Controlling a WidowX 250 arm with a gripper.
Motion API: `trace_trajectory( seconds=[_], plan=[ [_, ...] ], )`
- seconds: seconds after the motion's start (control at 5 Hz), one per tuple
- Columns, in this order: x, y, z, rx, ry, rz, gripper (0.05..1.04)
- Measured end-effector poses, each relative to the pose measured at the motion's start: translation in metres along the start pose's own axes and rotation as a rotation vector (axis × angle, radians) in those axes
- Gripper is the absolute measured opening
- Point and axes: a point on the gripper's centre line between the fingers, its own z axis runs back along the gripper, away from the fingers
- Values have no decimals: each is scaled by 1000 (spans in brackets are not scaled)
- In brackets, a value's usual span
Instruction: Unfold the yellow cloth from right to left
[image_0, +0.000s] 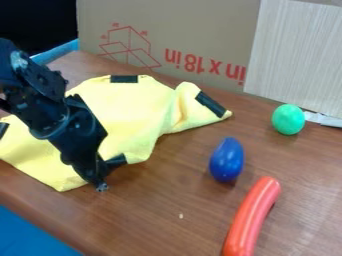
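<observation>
Yellow cloth (127, 110), left, one; claw (99, 184), one, whether spread cannot tell. Right: blue egg (227, 159), green egg (288, 119), red sausage (251, 217), one each.

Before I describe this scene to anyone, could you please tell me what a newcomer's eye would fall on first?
Probably the bright yellow cloth, spread unevenly across the left and middle of the table, with black patches along its edges and the dark gripper at its near edge. Next would likely come the glossy red, sausage-like object at the lower right, then the deep blue egg-shaped one just beyond it.
</observation>
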Motion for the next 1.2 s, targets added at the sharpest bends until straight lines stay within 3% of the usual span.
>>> trace_trajectory(
  seconds=[0.2, 0.6, 0.8, 1.2],
  plan=[
    [2, -7, -4, -24, 43, 51, 68],
    [29, 1, 12, -108, 111, 101, 68],
    [29, -1, 13, -182, 156, 22, 68],
    [6, 4, 7, -208, 193, -167, 68]
  ],
)
